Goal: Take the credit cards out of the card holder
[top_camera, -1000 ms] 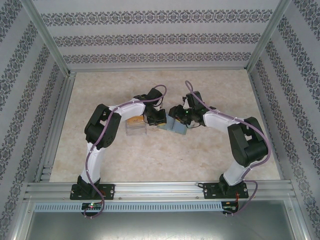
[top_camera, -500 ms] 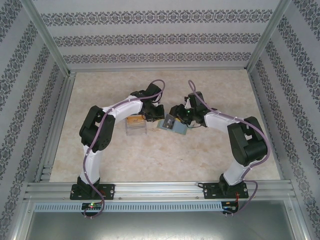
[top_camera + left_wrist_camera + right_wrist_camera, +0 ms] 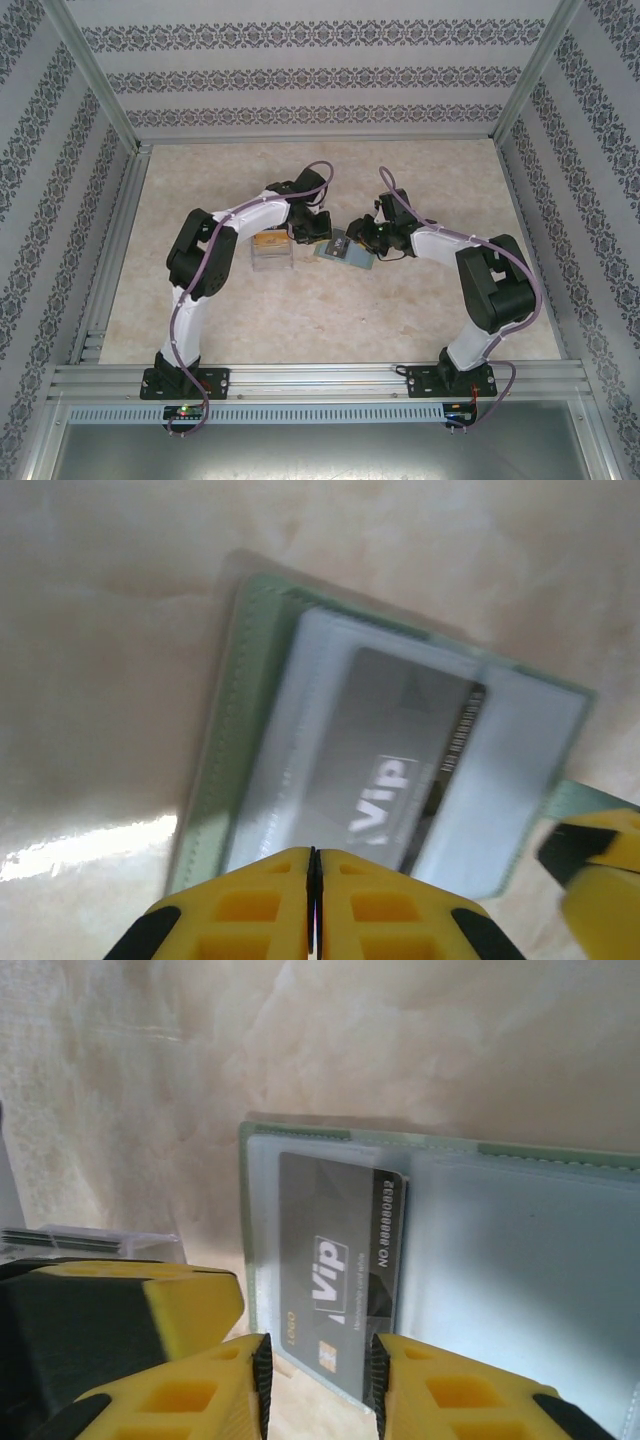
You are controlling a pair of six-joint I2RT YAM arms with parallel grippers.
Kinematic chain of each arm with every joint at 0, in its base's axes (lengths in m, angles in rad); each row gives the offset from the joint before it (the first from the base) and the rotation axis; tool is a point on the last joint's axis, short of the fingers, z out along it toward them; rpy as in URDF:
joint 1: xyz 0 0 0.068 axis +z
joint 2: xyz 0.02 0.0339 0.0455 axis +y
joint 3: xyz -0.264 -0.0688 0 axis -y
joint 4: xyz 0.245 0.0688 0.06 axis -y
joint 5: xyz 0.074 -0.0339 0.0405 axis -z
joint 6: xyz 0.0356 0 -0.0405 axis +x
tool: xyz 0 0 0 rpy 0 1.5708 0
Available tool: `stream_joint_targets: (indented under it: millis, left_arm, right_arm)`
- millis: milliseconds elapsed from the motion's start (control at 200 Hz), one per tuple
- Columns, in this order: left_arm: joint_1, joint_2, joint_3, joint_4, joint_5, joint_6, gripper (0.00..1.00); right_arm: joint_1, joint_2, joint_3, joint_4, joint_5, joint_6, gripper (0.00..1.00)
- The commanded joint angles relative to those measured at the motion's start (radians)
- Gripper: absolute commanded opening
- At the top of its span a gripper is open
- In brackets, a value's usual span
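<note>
The card holder [image 3: 342, 252] lies open on the table, a green-rimmed wallet [image 3: 250, 680] with clear pockets [image 3: 520, 1260]. A dark grey credit card [image 3: 335, 1250] marked "Vip" sits in one pocket [image 3: 400, 750], its near end sticking out. My left gripper [image 3: 313, 860] is shut, its tips over the holder's near edge [image 3: 318, 233]. My right gripper [image 3: 320, 1360] stands open at the opposite side [image 3: 358, 233]. Its jaws straddle the card's protruding end: the right pad is at the card's edge and a small gap is left at the other pad.
A clear plastic box [image 3: 271, 252] with an orange-and-black card stands just left of the holder, its corner [image 3: 90, 1243] close by. Aluminium rails border the marbled table [image 3: 430, 180]. Free room lies behind and in front of the arms.
The right gripper's jaws have narrowed around the card's end. The holder has shifted slightly left and lies flatter. The left gripper has stayed shut.
</note>
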Motion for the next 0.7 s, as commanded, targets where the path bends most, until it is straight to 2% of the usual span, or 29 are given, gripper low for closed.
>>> stream_joint_targets:
  millis: [0, 415, 695]
  left_arm:
    - [-0.007, 0.029, 0.005, -0.019, 0.015, 0.017, 0.12]
    - [-0.015, 0.043, -0.018, -0.036, 0.002, 0.015, 0.12]
    - [-0.018, 0.049, -0.008, -0.041, 0.009, 0.018, 0.12]
  right_arm:
    - [0.008, 0.038, 0.006, -0.008, 0.017, -0.01, 0.33]
    - [0.025, 0.109, 0.042, -0.006, 0.011, -0.016, 0.28]
    - [0.03, 0.137, 0.056, 0.014, -0.009, -0.012, 0.19]
